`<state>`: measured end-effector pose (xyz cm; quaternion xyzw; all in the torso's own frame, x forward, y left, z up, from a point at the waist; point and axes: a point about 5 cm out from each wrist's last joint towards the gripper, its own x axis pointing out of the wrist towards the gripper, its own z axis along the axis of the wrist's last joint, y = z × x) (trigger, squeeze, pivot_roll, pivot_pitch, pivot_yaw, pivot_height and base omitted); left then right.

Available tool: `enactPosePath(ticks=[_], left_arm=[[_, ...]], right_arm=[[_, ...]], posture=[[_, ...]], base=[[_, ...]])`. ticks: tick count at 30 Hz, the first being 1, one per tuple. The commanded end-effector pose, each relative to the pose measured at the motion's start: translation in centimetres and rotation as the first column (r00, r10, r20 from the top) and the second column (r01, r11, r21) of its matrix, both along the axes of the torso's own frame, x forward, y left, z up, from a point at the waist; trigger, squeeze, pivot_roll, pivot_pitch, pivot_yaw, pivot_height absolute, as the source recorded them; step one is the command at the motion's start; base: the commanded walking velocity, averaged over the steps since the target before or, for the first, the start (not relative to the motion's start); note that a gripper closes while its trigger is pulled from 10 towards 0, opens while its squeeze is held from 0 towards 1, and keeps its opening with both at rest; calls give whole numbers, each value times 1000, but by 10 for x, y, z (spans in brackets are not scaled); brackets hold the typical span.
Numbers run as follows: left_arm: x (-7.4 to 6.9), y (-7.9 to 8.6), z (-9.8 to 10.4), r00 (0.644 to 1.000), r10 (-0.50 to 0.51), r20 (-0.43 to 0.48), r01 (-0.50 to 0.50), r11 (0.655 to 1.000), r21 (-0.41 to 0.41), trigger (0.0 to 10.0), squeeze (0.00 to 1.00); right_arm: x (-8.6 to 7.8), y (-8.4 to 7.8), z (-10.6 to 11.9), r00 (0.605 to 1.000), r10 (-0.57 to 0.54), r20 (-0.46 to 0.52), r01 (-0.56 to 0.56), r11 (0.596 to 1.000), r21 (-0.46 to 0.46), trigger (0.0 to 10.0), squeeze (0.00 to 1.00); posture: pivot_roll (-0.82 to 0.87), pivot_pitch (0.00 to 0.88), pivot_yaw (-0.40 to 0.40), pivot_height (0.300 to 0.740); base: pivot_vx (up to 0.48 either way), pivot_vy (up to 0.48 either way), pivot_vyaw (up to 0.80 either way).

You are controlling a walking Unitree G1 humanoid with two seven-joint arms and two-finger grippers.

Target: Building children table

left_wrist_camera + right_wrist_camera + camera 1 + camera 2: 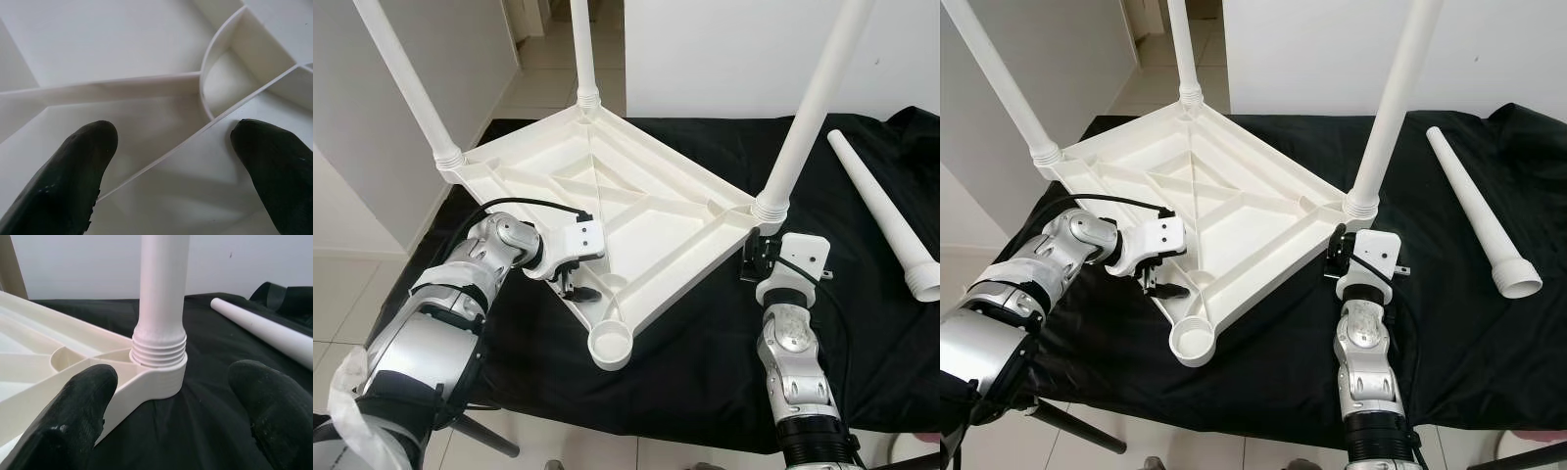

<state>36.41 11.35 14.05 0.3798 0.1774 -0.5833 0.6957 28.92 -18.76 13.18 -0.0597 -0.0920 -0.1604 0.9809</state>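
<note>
A white plastic tabletop (607, 186) lies upside down on the black cloth. Three white legs stand in its corner sockets: far left (411, 83), far middle (584, 49) and right (808, 117). The near corner socket (610, 345) holds nothing. A loose fourth leg (881, 211) lies on the cloth at the right. My left gripper (576, 284) is open over the tabletop's near left edge, its fingers (73, 171) either side of a thin rib. My right gripper (754, 259) is open just in front of the right leg's threaded base (159, 347), apart from it.
The black-covered work surface (705, 362) ends close in front of me and at the left, with tiled floor (342, 294) below. White walls stand behind and to the left. A dark stand leg (484, 436) shows under the near edge.
</note>
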Motion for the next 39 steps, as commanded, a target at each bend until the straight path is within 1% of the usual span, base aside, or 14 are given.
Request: enactPosePath(ticks=[1, 2, 4, 5, 6, 8, 11, 27, 34, 35, 36, 37, 38, 39], left_arm=[[-5, 2, -7, 996, -45, -73, 46, 999, 19, 10000, 0], [-6, 2, -7, 995, -51, -85, 52, 999, 14, 10000, 0], [-9, 1, -9, 990, -79, -116, 81, 997, 9, 6745, 0], [-9, 1, -9, 990, -79, -116, 81, 997, 9, 6745, 0], [-12, -1, -10, 983, -113, -145, 114, 993, -3, 3922, 0], [-17, -5, -12, 968, -163, -189, 161, 987, -26, 3373, 0], [-22, -10, -15, 954, -207, -217, 201, 978, -47, 0, 0], [-42, -27, -34, 920, -279, -274, 250, 959, -137, 0, 0], [-30, -41, -22, 976, -129, -175, 83, 966, -246, 0, 0], [-24, -46, -17, 988, -54, -143, 10, 957, -291, 2314, 0], [-24, -46, -17, 988, -54, -143, 10, 957, -291, 2314, 0], [-21, -48, -14, 991, -15, -133, -29, 947, -321, 0, 0], [-16, -52, -11, 991, 67, -112, -103, 927, -360, 1725, 0], [-16, -52, -11, 991, 67, -112, -103, 927, -360, 1725, 0]], right_arm=[[-2, 3, -1, 1000, 0, -2, 0, 1000, -1, 10000, 0], [-2, 3, -1, 1000, -1, -3, 1, 1000, -1, 10000, 0], [-3, 2, -1, 1000, -4, -6, 4, 1000, -2, 10000, 0], [-3, 2, -1, 1000, -4, -6, 4, 1000, -2, 10000, 0], [-4, 1, -1, 1000, -7, -8, 7, 1000, -4, 10000, 0], [-4, -1, -1, 1000, -13, -11, 13, 1000, -6, 10000, 0], [-5, -3, 0, 1000, -20, -11, 20, 1000, -7, 10000, 0], [-7, -4, 0, 999, -36, -12, 36, 999, -4, 10000, 0], [-7, -4, 0, 999, -43, -12, 43, 999, -2, 10000, 0], [-7, -5, 0, 999, -46, -12, 46, 999, -1, 10000, 0], [-7, -5, 0, 999, -46, -12, 46, 999, -1, 10000, 0], [-7, -5, 0, 999, -48, -12, 48, 999, 0, 10000, 0], [-7, -5, 0, 999, -48, -13, 48, 999, 2, 10000, 0], [-7, -5, 0, 999, -48, -13, 48, 999, 2, 10000, 0]], posture=[[-128, 0, 116, 740], [-128, 0, 116, 740], [-128, 0, 118, 740], [-128, 0, 118, 740], [-130, 0, 121, 740], [-129, 0, 123, 740], [-130, 0, 126, 740], [-131, 0, 136, 740], [-132, 0, 141, 740], [-132, 0, 142, 740], [-132, 0, 142, 740], [-132, 0, 141, 740], [-128, 0, 137, 740], [-128, 0, 137, 740]], base=[[0, 0, 0], [0, 0, 0], [0, 0, 0], [0, 0, 0], [0, 0, 0], [0, 0, 0], [0, 0, 0], [0, 0, 0], [0, 0, 0], [0, 0, 0], [0, 0, 0], [0, 0, 0], [0, 0, 0], [0, 0, 0]])
